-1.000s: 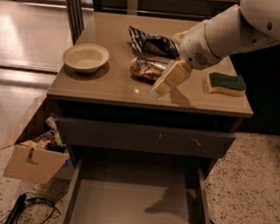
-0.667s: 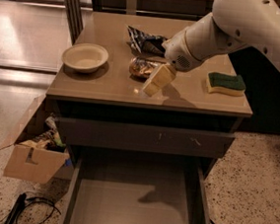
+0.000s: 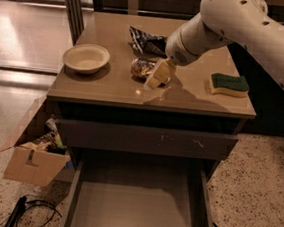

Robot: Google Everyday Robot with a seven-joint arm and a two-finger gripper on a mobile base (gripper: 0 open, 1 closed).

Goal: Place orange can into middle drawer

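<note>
The orange can (image 3: 140, 67) lies on its side on the tabletop, in front of the foil snack bag. My gripper (image 3: 156, 77) hangs from the white arm and points down to the left. It is right beside the can on its right, low over the tabletop. The can's right end is hidden behind the gripper. The middle drawer (image 3: 132, 210) is pulled open below, and its grey floor is bare.
A dark blue-and-white snack bag (image 3: 146, 40) lies behind the can. A white bowl (image 3: 86, 57) sits at the left and a green-yellow sponge (image 3: 229, 84) at the right. The scuffed drawer front (image 3: 144, 139) above is shut. A cardboard box (image 3: 34, 158) and cables (image 3: 27, 210) are on the floor at the left.
The arm has swung left across the tabletop. My gripper has moved left and down, still right beside the can.
</note>
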